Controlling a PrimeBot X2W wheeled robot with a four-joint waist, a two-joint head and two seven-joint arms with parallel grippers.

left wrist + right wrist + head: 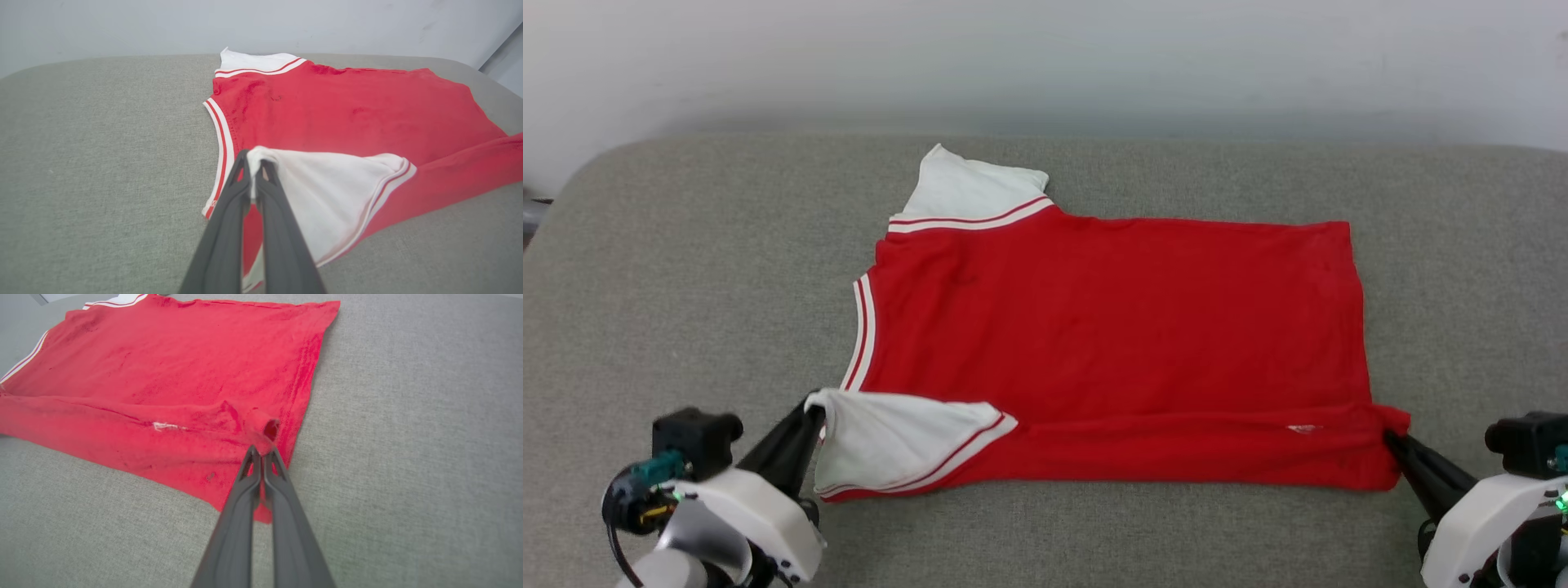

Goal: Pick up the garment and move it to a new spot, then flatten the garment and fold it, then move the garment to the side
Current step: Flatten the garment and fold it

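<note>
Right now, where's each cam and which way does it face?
Head view: on the head, facing forward and down at the garment on the grey surface; left gripper lower left, right gripper lower right.
Left wrist view: left wrist, along its fingers, shut on the near white sleeve.
Right wrist view: right wrist, along its fingers, shut on the hem corner.
Shared: head and left wrist both show that sleeve.

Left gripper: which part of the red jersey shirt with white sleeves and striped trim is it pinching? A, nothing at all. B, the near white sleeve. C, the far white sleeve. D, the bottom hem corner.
B: the left gripper is shut on the near white sleeve of the red jersey shirt.
</note>
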